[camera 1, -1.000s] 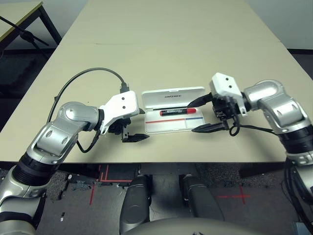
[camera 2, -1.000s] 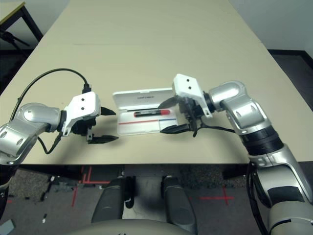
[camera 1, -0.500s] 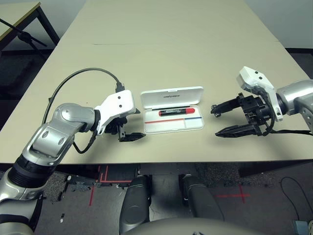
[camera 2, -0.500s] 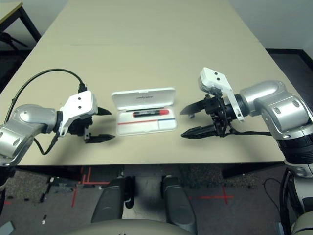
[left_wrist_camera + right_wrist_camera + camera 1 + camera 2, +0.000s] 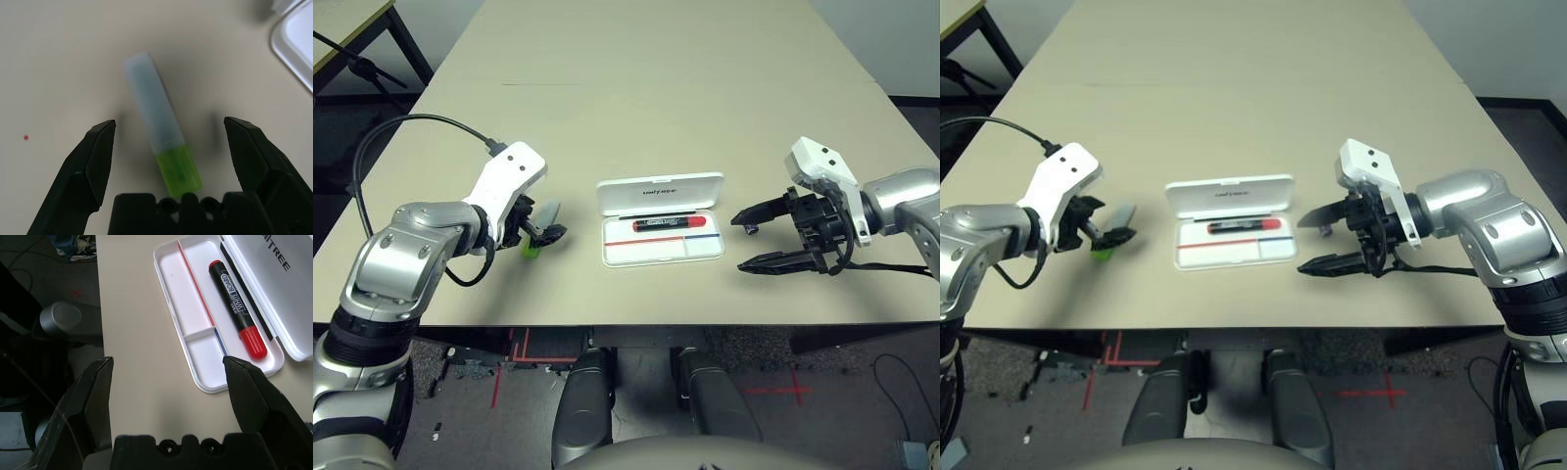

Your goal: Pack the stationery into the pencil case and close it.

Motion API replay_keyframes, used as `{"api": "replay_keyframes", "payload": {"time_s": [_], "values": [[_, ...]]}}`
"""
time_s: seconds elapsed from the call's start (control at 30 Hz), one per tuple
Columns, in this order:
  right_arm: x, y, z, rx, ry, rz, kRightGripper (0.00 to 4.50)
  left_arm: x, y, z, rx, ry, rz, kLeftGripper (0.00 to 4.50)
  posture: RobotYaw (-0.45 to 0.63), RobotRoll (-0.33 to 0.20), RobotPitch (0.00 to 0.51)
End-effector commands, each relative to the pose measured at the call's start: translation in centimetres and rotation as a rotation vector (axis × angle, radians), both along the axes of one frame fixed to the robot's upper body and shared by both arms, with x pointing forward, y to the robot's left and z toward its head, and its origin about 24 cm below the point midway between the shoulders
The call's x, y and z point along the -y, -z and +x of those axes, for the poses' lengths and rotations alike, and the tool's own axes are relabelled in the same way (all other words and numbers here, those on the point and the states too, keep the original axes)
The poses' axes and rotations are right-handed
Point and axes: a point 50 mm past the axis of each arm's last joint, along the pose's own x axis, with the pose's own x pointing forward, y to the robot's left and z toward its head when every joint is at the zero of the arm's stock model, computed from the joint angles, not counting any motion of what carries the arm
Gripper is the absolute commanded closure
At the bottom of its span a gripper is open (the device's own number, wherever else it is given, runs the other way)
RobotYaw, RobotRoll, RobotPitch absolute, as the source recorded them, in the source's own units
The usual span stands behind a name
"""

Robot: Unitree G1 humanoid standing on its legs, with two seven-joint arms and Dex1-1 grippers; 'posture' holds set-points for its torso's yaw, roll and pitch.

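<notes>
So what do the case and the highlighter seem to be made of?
Case: probably hard plastic, smooth white, with thin moulded walls and rounded corners. Highlighter: likely plastic too, with a glossy lime-green part and a frosted, half-clear pale part.

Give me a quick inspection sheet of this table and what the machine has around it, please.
Surface: beige table, bare apart from the job's things and one small dark object.
Job's things: white pencil case lies open, lid back; red marker lies inside it. Green highlighter lies on the table to the case's left, outside it.
Clutter: a small dark object by the right tool's fingers.
Tools: left tool open, its fingers either side of the highlighter, not closed on it. Right tool open and empty, to the right of the case.
Cables: black cable loops from the left wrist above the table.
Surroundings: another table's corner at far left; dark floor with red tape marks below.
</notes>
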Motion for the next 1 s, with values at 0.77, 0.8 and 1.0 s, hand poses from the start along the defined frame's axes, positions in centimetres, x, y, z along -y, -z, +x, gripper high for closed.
{"api": "replay_keyframes", "payload": {"time_s": [0.77,0.8,1.0], "values": [[-0.8,0.6,0.5,0.064,-0.032,0.001,0.00,0.4,3.7,1.8,-0.083,-0.134,-0.056,0.39,0.08,0.000,0.168],[-0.9,0.6,0.5,0.067,-0.032,0.002,0.00,0.4,3.7,1.8,-0.083,-0.133,-0.056,0.59,0.08,0.000,0.168],[-0.9,0.5,0.8,0.078,-0.034,0.003,0.00,0.4,3.9,1.6,-0.085,-0.116,-0.044,2.80,0.08,0.000,0.168]]}}
